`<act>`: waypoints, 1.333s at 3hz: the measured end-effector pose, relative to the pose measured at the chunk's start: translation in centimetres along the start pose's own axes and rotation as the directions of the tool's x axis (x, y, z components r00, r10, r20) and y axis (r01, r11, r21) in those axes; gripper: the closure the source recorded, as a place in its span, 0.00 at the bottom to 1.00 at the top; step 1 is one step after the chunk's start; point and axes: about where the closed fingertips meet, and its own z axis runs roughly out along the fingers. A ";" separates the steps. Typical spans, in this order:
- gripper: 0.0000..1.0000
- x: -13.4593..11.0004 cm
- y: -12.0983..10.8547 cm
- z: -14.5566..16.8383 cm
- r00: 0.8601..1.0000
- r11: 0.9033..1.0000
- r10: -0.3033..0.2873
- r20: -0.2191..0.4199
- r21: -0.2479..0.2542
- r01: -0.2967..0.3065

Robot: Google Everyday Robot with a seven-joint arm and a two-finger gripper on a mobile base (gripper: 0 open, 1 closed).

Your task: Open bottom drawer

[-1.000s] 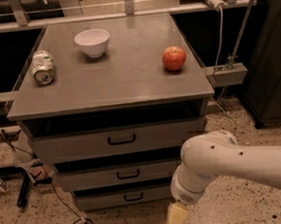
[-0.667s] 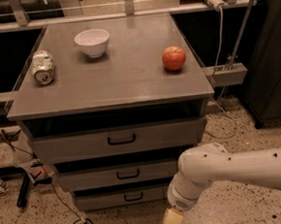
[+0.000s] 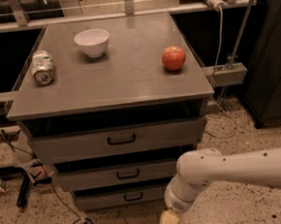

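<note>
Hand (image 3: 167, 222) hangs just right of the bottom drawer (image 3: 108, 199) and a little lower, at the frame's bottom edge, apart from the drawer's small black handle (image 3: 133, 196). I cannot tell whether it is wide or narrow. The bottom drawer is the lowest of three grey fronts and looks pushed in. High above the drawer, the worktop (image 3: 118, 81) carries a crushed can (image 3: 42, 67) lying on its side, a white bowl (image 3: 92, 42) and a red apple (image 3: 173, 58). I cannot read the can's print.
</note>
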 end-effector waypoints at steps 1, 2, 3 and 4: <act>0.00 -0.4 -1.9 4.6 0.998 1.000 0.025 0.051 -0.009 -0.025; 0.00 -0.2 -6.3 9.2 0.987 0.995 0.096 0.127 0.022 -0.100; 0.00 -0.2 -6.3 9.2 0.987 0.995 0.097 0.127 0.022 -0.100; 0.00 0.6 -7.7 11.1 0.982 0.991 0.126 0.142 0.027 -0.131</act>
